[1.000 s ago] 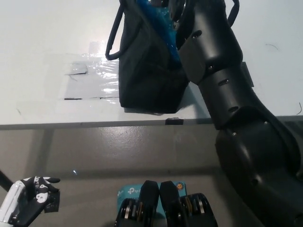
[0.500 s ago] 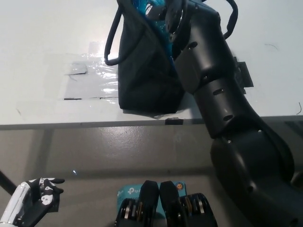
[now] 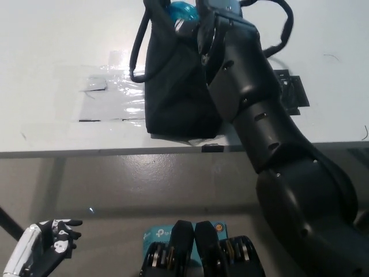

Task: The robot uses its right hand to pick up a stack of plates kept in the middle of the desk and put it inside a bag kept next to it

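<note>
A black bag stands upright on the white desk, its loop handles hanging at both sides. The blue stack of plates shows in the bag's open mouth at the picture's top edge. My black right arm reaches up from the lower right across the bag's right side. My right hand is over the bag's mouth next to the plates, cut off by the top edge, so its hold is hidden. My white left hand rests open at the lower left, in front of the desk's edge.
Shiny clear tape patches lie on the desk left of the bag. Black square marks sit right of the arm. The desk's front edge runs across the middle, with grey floor below it.
My right arm has swung left and further over the bag's mouth, uncovering the black marks on the desk. The blue plates now show only at the top. My left hand has hardly moved.
</note>
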